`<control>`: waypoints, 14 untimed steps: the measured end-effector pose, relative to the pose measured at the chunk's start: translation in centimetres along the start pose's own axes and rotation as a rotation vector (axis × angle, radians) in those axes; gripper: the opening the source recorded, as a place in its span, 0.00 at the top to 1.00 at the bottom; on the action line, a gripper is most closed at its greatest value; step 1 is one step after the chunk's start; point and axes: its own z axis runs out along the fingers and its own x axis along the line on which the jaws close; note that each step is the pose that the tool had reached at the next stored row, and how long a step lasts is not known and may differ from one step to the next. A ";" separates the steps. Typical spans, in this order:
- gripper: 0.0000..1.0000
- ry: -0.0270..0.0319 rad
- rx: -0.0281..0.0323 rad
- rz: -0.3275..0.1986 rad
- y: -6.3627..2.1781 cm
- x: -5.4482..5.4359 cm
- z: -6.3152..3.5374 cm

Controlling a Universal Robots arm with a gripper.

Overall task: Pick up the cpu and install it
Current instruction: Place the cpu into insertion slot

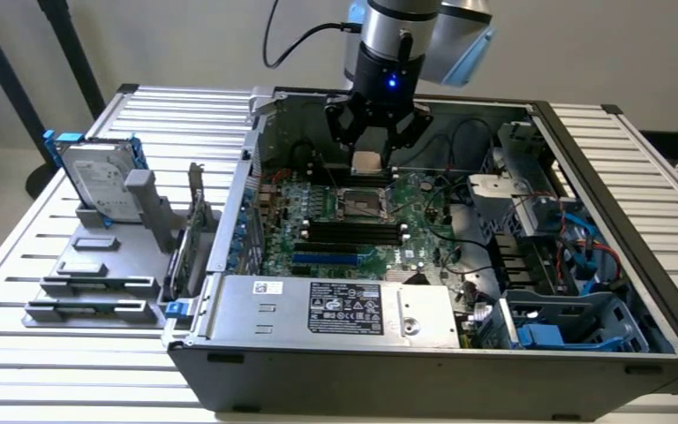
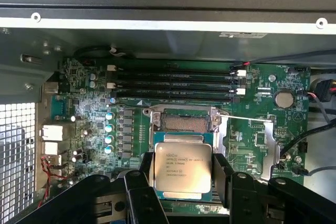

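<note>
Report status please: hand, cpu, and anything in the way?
Robot hand closed on the cpu, over the motherboard. Held level, near the socket, not yet seated. Nothing seen blocking the socket.

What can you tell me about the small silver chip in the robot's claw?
The cpu is a small flat square with a pale silver metal top carrying printed text and a darker green rim. It lies level, clamped on two opposite edges by the gripper and its black fingers, held above the motherboard near the open socket.
</note>
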 end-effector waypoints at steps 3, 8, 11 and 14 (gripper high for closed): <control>0.46 0.0000 0.0000 0.000 0.00 0.0 0.00; 0.46 0.0000 0.0000 0.000 0.00 0.0 0.01; 0.46 -0.0002 -0.0001 0.001 0.00 0.0 0.02; 0.46 -0.0030 -0.0027 0.043 -0.01 0.0 0.21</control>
